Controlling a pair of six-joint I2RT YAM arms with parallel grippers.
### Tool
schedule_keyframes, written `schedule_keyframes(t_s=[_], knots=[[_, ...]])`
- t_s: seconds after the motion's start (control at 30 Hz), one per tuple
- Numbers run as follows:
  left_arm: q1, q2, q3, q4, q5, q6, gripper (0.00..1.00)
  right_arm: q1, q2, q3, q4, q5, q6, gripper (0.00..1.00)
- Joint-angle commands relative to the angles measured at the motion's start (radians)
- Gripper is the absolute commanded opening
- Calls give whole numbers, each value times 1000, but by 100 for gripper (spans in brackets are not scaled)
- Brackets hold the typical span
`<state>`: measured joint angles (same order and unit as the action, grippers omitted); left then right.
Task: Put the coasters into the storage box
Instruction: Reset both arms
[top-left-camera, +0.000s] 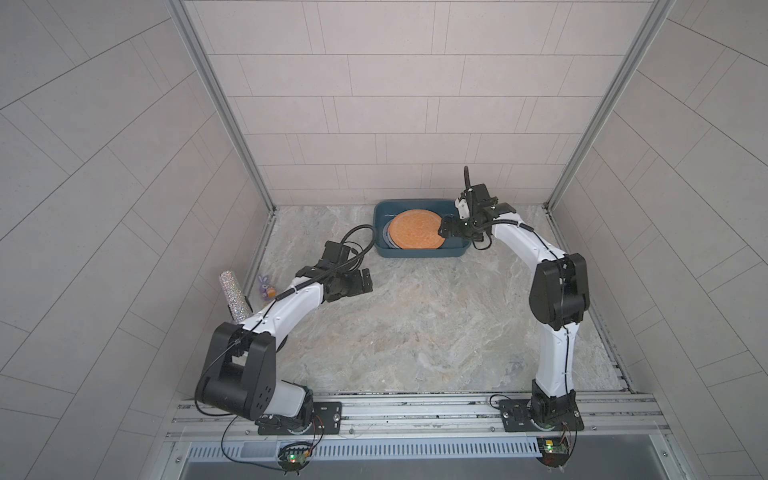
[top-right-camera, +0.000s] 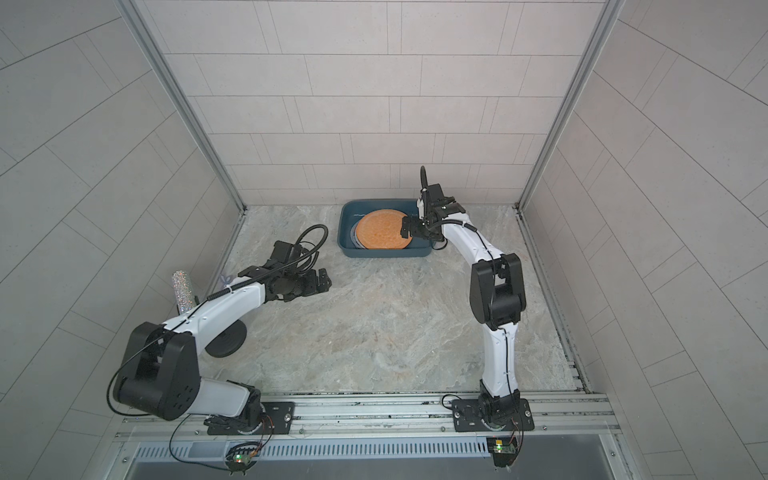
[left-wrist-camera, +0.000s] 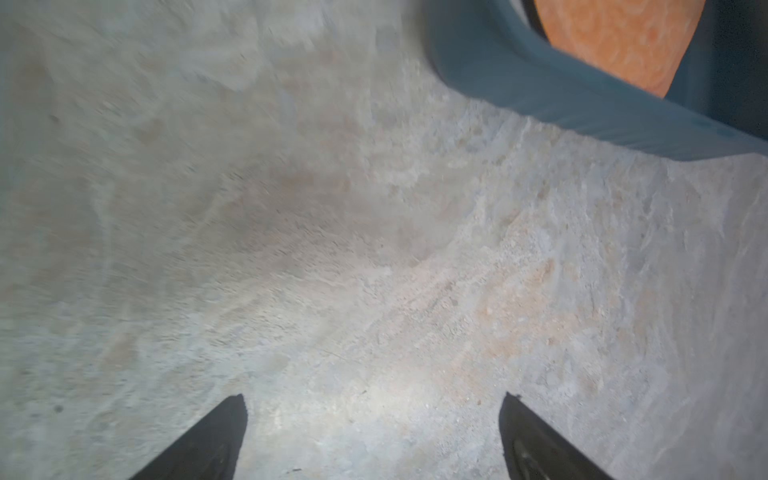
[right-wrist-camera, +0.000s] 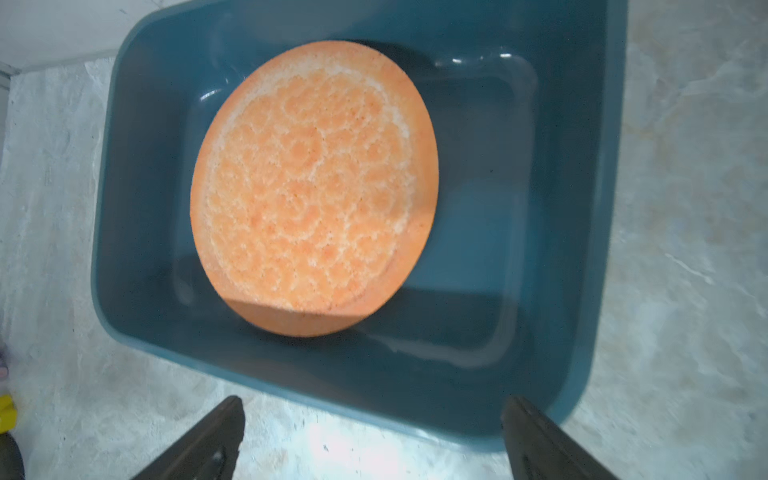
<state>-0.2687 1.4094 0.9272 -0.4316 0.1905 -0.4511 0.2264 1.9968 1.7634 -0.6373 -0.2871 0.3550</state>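
While the orange coaster (right-wrist-camera: 313, 187) is lying in the box (right-wrist-camera: 561, 208) just ahead of the jaws | right gripper (right-wrist-camera: 374, 401) being held apart, empty | straight lift clear of the box being advised | left gripper (left-wrist-camera: 374, 399) apart, empty

The marble-patterned tabletop (top-left-camera: 415, 324) carries the teal storage box (top-left-camera: 415, 252) at its far edge, close to the back wall. At the left edge stands an upright glittery cylinder (top-left-camera: 235, 297), with a small purple bunny figurine (top-left-camera: 266, 286) just beside it. A dark round disc (top-right-camera: 226, 343) lies nearer the front.
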Motion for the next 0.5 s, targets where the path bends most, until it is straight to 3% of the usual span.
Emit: schedule_keyframes(t_s=[0.0, 0.13, 0.3, 0.47], knots=[[25, -49, 24, -30, -173, 75, 100, 1, -127, -107, 52, 76, -115, 100], [52, -88, 11, 39, -287, 134, 100, -7, -257, -263, 116, 153, -191, 100], [98, -128, -86, 261, -394, 240, 100, -24, -425, -485, 259, 300, -254, 100], [166, -129, -199, 522, -416, 284, 100, -95, -563, -785, 557, 348, -337, 100]])
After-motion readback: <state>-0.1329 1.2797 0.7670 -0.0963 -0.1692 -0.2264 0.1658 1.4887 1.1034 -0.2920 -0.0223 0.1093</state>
